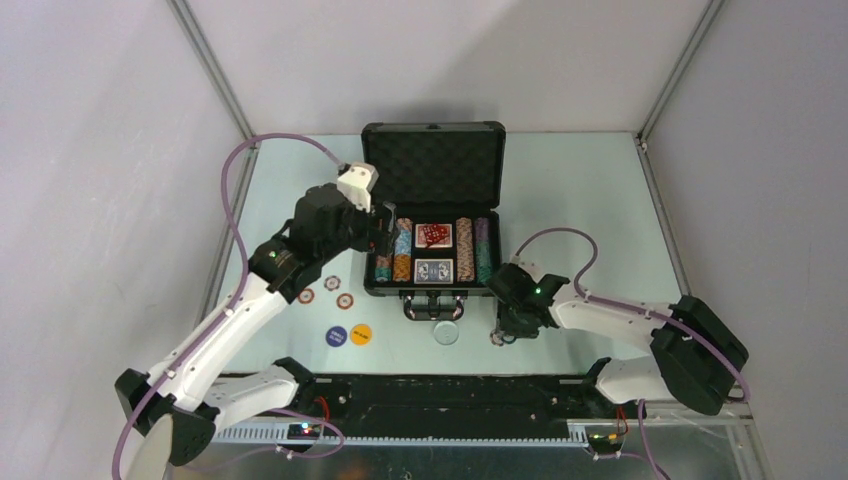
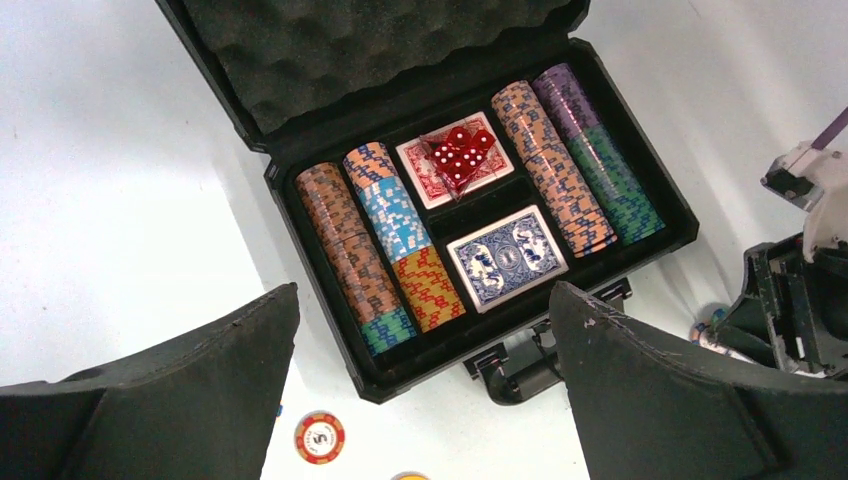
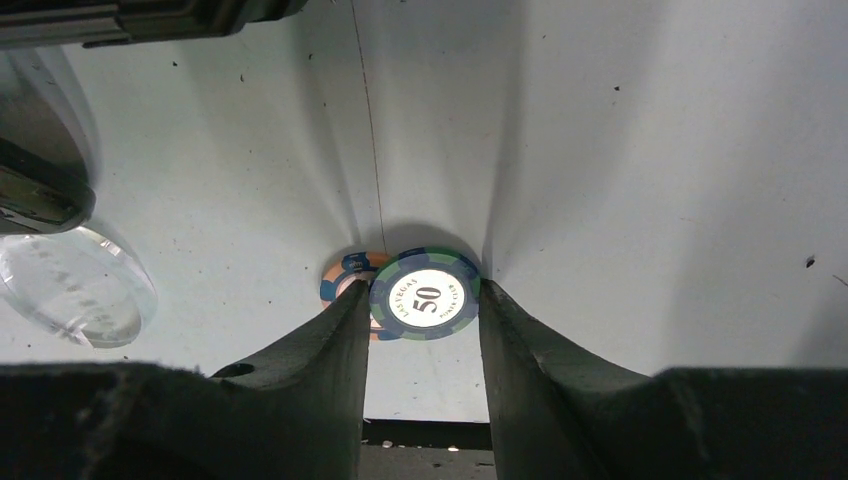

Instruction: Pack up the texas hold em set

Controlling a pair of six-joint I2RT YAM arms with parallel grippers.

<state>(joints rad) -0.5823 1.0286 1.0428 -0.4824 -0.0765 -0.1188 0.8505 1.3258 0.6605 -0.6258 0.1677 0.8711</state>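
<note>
The black case lies open at mid-table, its foam lid raised. Inside are rows of striped chips, a blue deck and a red deck with red dice on it. My left gripper hovers open over the case's left end, nothing between its fingers. My right gripper is down on the table right of the case handle. Its fingertips press both edges of a green and blue "50" chip, which overlaps a peach and blue chip.
Three loose chips lie on the table left of the case, one also showing in the left wrist view. A blue button and a yellow button lie nearer the front. A clear disc rests below the case handle.
</note>
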